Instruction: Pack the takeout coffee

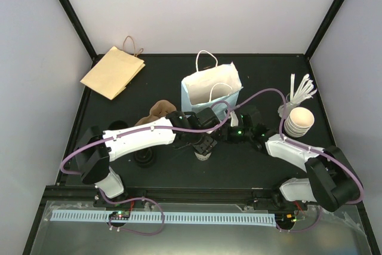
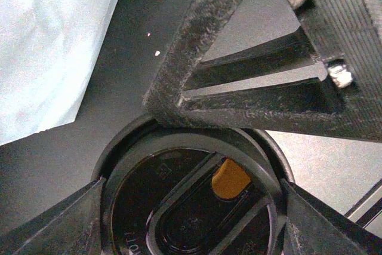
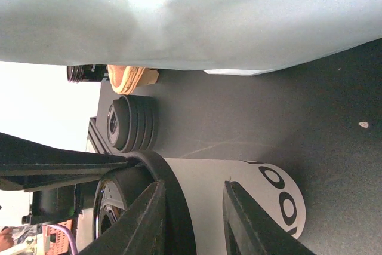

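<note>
The small white paper coffee cup [image 3: 209,168] with its round black plastic lid stands upright on the black worktop [image 1: 161,82], just in front of the white paper bag [image 1: 206,88]. My left gripper [image 2: 192,207] is closed onto the lid's rim from both sides. My right gripper [image 3: 194,186] rests against the cup at the lid, fingers a narrow gap apart and clamping nothing. A stack of loose black lids [image 1: 145,156] sits left of the bag, nearer me.

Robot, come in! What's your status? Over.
Left gripper shut on the takeout coffee. Right gripper open, beside it. White bag close behind.
</note>
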Robot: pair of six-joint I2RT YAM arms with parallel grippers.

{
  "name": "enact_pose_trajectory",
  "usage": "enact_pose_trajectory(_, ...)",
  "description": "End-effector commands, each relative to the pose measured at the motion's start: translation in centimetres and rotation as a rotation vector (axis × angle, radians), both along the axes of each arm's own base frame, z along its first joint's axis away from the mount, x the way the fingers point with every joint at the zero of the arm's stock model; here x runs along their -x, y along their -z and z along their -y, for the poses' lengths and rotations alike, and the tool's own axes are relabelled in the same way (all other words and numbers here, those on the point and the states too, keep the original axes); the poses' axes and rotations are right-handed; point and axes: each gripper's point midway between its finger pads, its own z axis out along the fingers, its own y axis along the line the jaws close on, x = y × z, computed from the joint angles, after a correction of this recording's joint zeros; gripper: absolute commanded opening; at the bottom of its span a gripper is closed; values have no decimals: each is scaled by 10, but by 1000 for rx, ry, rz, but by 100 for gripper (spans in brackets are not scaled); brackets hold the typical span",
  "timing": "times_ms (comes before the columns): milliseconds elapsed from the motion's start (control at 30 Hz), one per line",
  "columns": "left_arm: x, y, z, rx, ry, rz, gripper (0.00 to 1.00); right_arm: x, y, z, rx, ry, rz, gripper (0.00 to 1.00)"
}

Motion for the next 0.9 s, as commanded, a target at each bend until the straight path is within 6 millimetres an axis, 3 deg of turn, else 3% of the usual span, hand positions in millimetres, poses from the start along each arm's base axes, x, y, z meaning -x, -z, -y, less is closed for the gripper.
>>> enact_pose_trajectory(0,60,50,-12,-130,117,-235,72,14,57,20,184,44,-99,28)
enact_pose_trajectory(233,59,52,-13,-134,111,-236,72,39,79,26,219,26,-127,28)
enact_pose_trajectory(367,59,51,-13,-133,106,-232,72,41,77,31,240,33,-107,28)
enact_pose_trajectory(667,55,46,-14,-140,91,-213,72,17,15,50,299,131,106,30)
enact_pose_trajectory(867,49,38,-12,-139,71,-192,73,17,-11,61,301,166,186,32)
